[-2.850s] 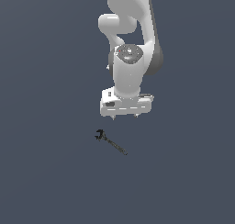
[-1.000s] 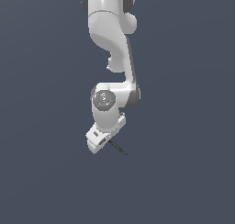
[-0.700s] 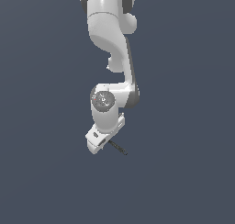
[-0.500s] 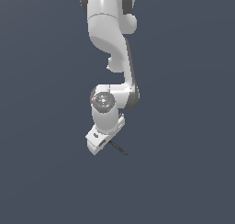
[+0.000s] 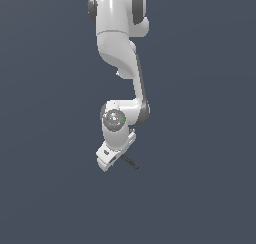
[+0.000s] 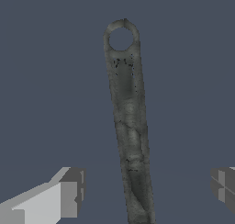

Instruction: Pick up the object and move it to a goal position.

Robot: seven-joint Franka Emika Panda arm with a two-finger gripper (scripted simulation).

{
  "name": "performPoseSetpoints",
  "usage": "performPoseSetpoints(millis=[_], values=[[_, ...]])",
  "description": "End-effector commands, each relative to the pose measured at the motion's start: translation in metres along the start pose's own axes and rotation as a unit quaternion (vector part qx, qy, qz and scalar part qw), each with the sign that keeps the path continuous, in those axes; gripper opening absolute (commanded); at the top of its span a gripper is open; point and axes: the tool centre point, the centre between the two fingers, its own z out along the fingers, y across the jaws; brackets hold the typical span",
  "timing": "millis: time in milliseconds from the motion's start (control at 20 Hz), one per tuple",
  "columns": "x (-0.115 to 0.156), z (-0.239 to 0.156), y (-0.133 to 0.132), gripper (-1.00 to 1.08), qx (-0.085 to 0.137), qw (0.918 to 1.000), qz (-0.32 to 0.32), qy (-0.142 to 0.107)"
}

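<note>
Gripper (image 6: 146, 191): in the wrist view the two fingertips sit wide apart, one light grey pad (image 6: 69, 199) on one side and a darker one at the opposite edge of the frame. Jaws are spread, nothing is pinched between them as far as I can see.

Tool (image 6: 129, 126): a thin dark grey tool that runs lengthwise right through the gap between the fingertips. Neither pad touches it here, there's clear floor on both sides of the handle. The far end has a small ring with a hole through it; the near end runs out of the frame, so I can't see the jaw-like head from this camera.

Tool from outside (image 5: 129, 162): only a short dark sliver pokes out from under the hand toward the exterior view's right. The rest is hidden behind the gripper body. Can't tell from this angle whether it's lying flat.

Hand from outside (image 5: 111, 157): tilted, low down, right over the tool. Fingers aren't visible from this camera.

Arm (image 5: 120, 43): white Panda links coming down from the top of the exterior view, bent at a joint just above the hand.

Floor (image 5: 200, 138): plain dark blue-grey surface everywhere.
</note>
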Motion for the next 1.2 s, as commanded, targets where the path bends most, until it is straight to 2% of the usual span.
performPoseSetpoints(millis=[0, 100, 150, 800, 1150], values=[[0.001, 0.004, 0.001, 1.0, -0.001, 1.0, 0.0, 0.0], [0.001, 0.004, 0.001, 1.0, -0.001, 1.0, 0.0, 0.0], [0.001, 0.004, 0.001, -1.0, -0.001, 1.0, 0.0, 0.0], [0.003, -0.001, 0.0, -1.0, -0.001, 1.0, -0.001, 0.001], [0.0, -0.024, -0.004, -1.0, -0.001, 1.0, -0.001, 0.001]])
